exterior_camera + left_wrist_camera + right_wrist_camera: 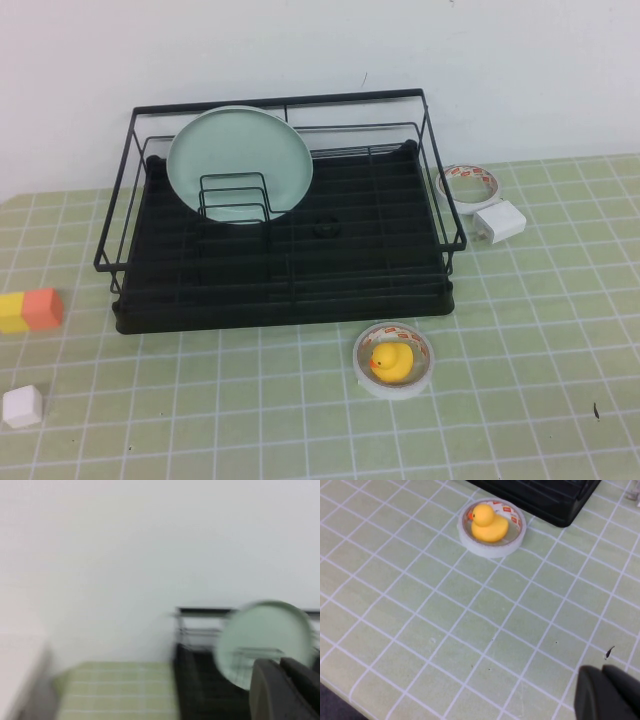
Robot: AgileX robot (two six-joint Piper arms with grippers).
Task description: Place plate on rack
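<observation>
The pale mint-green plate (240, 160) stands on edge in the back left of the black wire rack (290, 262), leaning against the small upright wire dividers (232, 197). Neither arm shows in the high view. In the left wrist view, my left gripper (281, 666) is shut and empty, away from the rack (192, 680), with the plate (265, 635) beyond it. In the right wrist view, my right gripper (602, 672) is shut and empty, high over the green checked table, well back from the rack's front corner (555, 500).
A white tape roll with a yellow rubber duck inside (393, 359) lies in front of the rack, also in the right wrist view (490, 524). Another tape roll (469, 185) and a white block (500, 222) lie right of it. An orange-yellow block (30, 310) and a white cube (22, 406) lie at left.
</observation>
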